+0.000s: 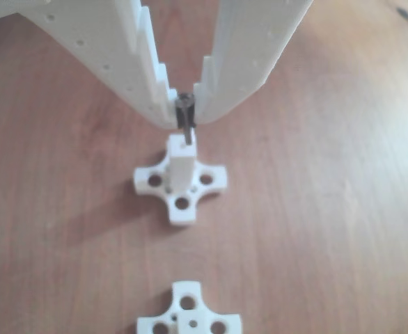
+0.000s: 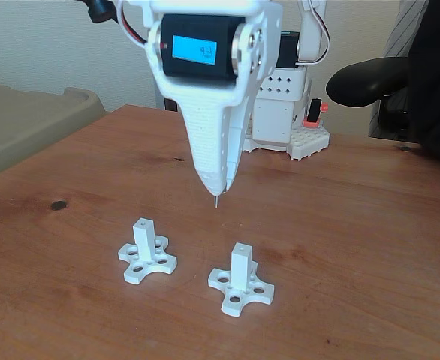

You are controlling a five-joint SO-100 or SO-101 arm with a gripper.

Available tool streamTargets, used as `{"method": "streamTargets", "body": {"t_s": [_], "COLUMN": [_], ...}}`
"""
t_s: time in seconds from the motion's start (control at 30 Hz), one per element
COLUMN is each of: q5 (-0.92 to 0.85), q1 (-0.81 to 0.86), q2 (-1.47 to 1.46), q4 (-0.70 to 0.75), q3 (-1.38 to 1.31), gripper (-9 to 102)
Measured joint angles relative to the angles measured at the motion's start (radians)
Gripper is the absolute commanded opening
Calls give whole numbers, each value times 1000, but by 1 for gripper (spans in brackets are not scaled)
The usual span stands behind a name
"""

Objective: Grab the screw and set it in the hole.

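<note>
My gripper points straight down, shut on the screw, whose thin silver shaft sticks out below the white fingertips. In the other view the screw's lower end overlaps the top of a white post on a cross-shaped base; the hole in that end face is hidden behind the screw. In the fixed view the gripper holds the screw in the air, higher than the post tops and behind the gap between two posts. The left post and the right post each show a tiny hole on top.
A second cross-based post lies at the bottom edge of the other view. In the fixed view the arm's white base stands at the back of the wooden table, a dark coin-like spot lies at the left, and a chair armrest is at the back right.
</note>
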Motion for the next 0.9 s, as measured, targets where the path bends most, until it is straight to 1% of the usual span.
{"method": "streamTargets", "body": {"t_s": [0.23, 0.9], "q5": [21, 21], "q1": [-63, -67], "q2": [25, 25], "q4": [-69, -135], "q3": [72, 137], "gripper": [-4, -4]}}
